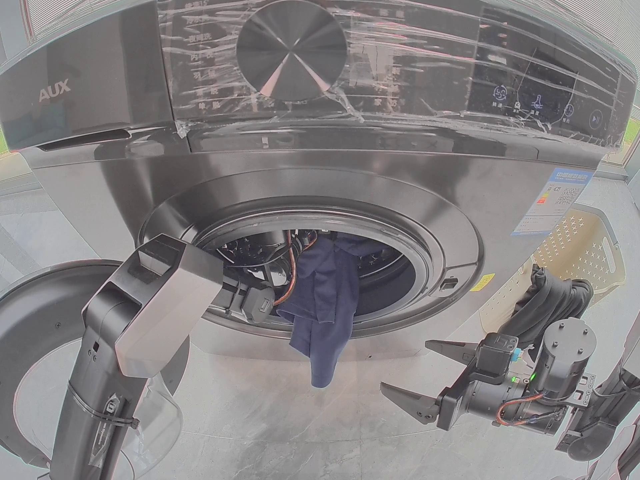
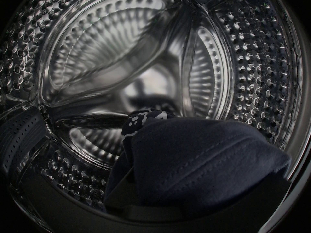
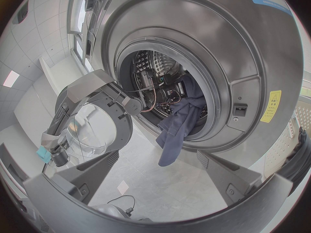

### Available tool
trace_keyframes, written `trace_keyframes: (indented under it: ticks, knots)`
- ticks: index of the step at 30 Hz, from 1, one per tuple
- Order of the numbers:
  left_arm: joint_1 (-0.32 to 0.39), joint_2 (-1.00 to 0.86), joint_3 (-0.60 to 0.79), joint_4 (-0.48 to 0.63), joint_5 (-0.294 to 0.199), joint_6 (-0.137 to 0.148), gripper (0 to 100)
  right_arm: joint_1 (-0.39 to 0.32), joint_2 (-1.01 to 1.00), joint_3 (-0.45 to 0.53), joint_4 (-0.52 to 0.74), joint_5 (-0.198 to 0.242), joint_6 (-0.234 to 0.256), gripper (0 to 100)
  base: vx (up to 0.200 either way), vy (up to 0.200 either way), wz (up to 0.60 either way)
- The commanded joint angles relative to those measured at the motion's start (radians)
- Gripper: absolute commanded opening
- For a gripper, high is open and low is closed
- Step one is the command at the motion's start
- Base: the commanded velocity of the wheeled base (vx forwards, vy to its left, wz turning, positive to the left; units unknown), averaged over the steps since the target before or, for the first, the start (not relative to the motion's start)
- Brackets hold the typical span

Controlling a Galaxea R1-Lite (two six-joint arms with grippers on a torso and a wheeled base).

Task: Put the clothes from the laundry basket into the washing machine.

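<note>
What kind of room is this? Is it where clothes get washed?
Probably a laundry room. There's a front-loading washing machine with its round door swung open, a navy garment hanging out over the drum's rim, and a cream laundry basket standing beside it.

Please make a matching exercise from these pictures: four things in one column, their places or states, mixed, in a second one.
1 navy garment
2 right gripper
3 laundry basket
4 washer door

A open, holding nothing
B swung open, left of the washing machine
C hanging over the door opening's lower edge
D right of the machine, dark clothes over its rim

Pairs: 1-C, 2-A, 3-D, 4-B
</note>
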Motion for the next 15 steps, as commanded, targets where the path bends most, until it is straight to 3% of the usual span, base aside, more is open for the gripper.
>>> trace_keyframes:
  ticks: [1, 5, 6, 9, 12, 15]
  knots:
    - [0.004, 0.005, -0.014, 0.000, 0.000, -0.001, 0, 0.000, 0.002, 0.000, 0.000, 0.000, 0.000, 100, 0.000, 0.000, 0.00]
    - [0.007, 0.002, -0.012, -0.001, 0.000, -0.001, 0, 0.000, 0.003, 0.000, -0.001, 0.000, 0.000, 100, 0.000, 0.000, 0.00]
    - [0.007, 0.002, -0.009, -0.001, 0.000, -0.001, 100, 0.000, 0.003, 0.000, 0.000, 0.000, 0.000, 100, 0.000, 0.000, 0.00]
    - [0.006, -0.001, 0.005, -0.001, 0.000, -0.008, 100, 0.000, 0.003, 0.000, 0.000, 0.000, 0.000, 100, 0.000, 0.000, 0.00]
    - [-0.005, -0.069, 0.121, 0.026, -0.002, -0.024, 100, 0.000, 0.003, 0.000, -0.001, 0.000, 0.000, 100, 0.000, 0.000, 0.00]
    - [-0.009, -0.142, 0.250, 0.100, -0.052, -0.022, 100, 0.000, 0.003, 0.000, -0.001, 0.000, 0.000, 100, 0.000, 0.000, 0.00]
